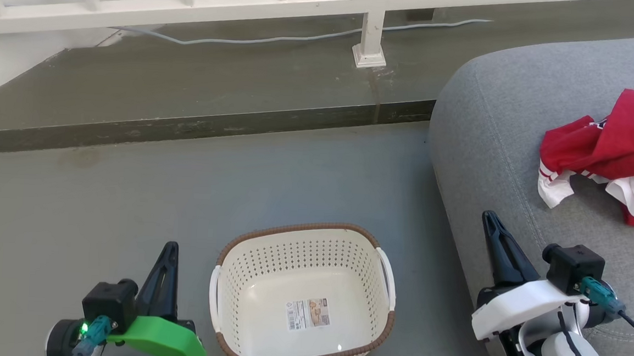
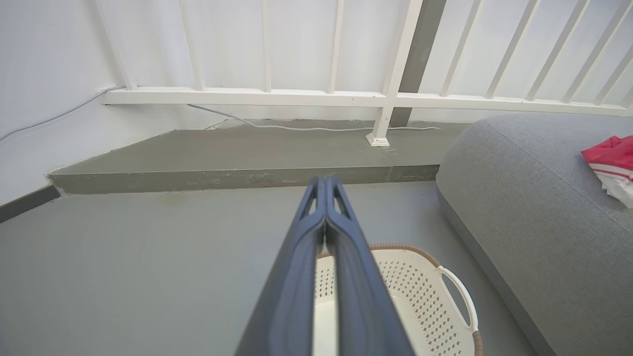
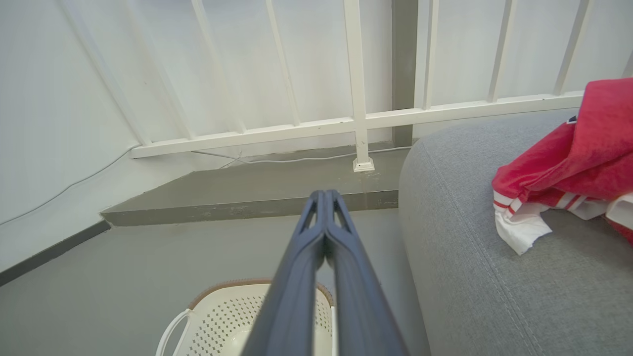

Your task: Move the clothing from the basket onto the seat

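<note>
Showing the transfer apparently complete: the red and white clothing (image 1: 616,147) lies crumpled on the grey seat (image 1: 496,128), right of and beyond the laundry basket (image 1: 297,227), whose floor bears just a paper label (image 1: 308,313). The left hand (image 1: 169,249), left of the basket, and the right hand (image 1: 490,217), right of it at the seat's edge, each have fingers pressed together, holding nothing. Judged remaining: nothing evident.

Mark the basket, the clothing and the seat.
basket (image 1: 303,226), head view, on its brown far rim.
clothing (image 1: 628,136), head view, on the red fabric.
seat (image 1: 490,128), head view, on its bare grey cushion.
</note>
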